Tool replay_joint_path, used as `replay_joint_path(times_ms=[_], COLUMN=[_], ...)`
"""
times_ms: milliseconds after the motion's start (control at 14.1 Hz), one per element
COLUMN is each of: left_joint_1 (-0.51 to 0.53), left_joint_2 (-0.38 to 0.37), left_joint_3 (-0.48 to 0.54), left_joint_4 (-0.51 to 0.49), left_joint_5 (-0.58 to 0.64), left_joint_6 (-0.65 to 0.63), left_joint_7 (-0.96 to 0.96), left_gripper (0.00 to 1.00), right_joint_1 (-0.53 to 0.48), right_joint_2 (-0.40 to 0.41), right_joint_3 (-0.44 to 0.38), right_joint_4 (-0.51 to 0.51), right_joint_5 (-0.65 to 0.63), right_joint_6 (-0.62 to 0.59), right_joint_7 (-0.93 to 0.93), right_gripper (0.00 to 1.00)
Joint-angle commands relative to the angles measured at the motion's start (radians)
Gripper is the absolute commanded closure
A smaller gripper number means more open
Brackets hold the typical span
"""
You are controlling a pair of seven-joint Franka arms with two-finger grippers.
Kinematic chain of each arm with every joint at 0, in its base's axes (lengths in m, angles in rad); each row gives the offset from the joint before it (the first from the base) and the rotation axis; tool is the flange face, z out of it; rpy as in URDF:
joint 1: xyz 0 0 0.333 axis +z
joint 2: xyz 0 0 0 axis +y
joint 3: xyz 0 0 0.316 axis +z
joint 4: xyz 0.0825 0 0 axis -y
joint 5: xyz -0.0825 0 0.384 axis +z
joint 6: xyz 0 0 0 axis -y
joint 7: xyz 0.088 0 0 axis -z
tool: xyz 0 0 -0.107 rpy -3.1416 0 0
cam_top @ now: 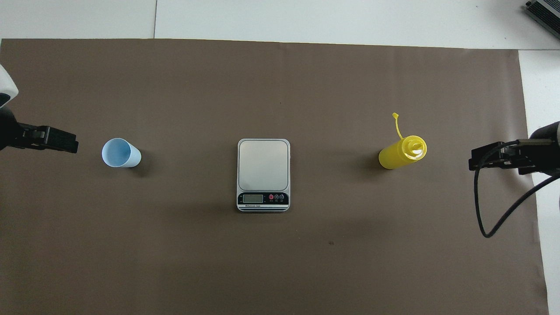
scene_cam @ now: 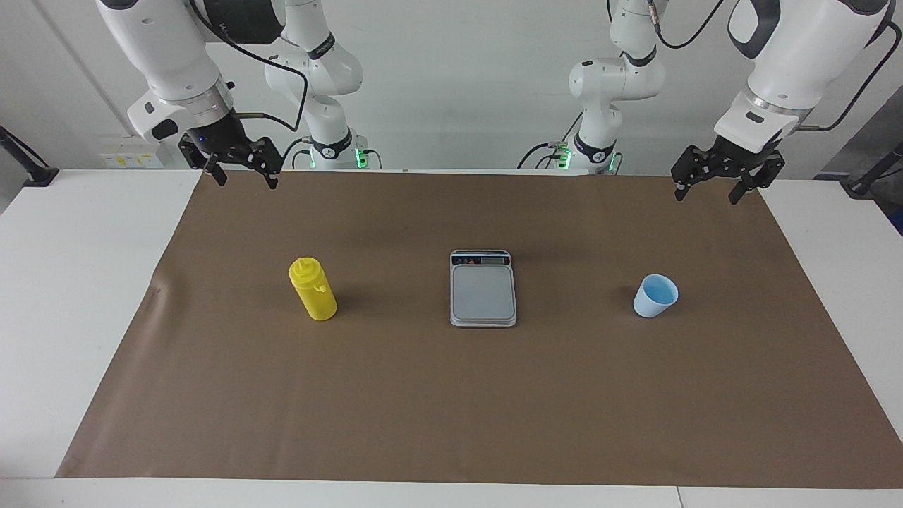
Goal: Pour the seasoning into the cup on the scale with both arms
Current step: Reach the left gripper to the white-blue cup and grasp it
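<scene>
The seasoning, a yellow squeeze bottle [scene_cam: 313,289] [cam_top: 401,152], stands upright on the brown mat toward the right arm's end, its tethered cap hanging loose. The silver-grey scale [scene_cam: 483,291] [cam_top: 263,165] lies at the mat's middle with nothing on its plate, display strip on the edge nearer the robots. The light blue cup [scene_cam: 655,296] [cam_top: 121,152] stands upright toward the left arm's end. My right gripper [scene_cam: 247,182] [cam_top: 479,159] hangs open over the mat's edge by the robots, holding nothing. My left gripper [scene_cam: 707,197] [cam_top: 65,142] hangs open likewise, holding nothing.
A brown mat [scene_cam: 451,409] covers most of the white table [scene_cam: 70,282]. The three objects stand in one row across it, well apart. A black cable [cam_top: 485,218] loops down from the right wrist.
</scene>
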Motion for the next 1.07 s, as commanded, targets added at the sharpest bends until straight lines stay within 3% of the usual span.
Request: replay_joint_path(times_ms=[0,497,995], left_joint_1=[-0.010,-0.006,0.002], left_joint_2=[-0.005,-0.008,-0.032], left_joint_3=[0.006,0.004,0.006], left_joint_4=[0.008,-0.004,-0.076], left_joint_5=[0.023,0.020,0.009], left_joint_6=[-0.021,-0.006,0.106], left_joint_7=[0.012,0.013,0.002], left_gripper=[0.00,0.00,0.00], right_joint_1=[-0.004,-0.004,-0.008], right_joint_2=[-0.005,-0.005,-0.005], right_joint_3=[0.002,0.002,0.002], right_joint_4=[-0.004,-0.004,-0.004], right_joint_5=[-0.009,-0.009,-0.009], right_joint_6=[-0.008,-0.008,-0.005], right_joint_7=[0.014,0.014,0.014], right_gripper=[0.00,0.00,0.00])
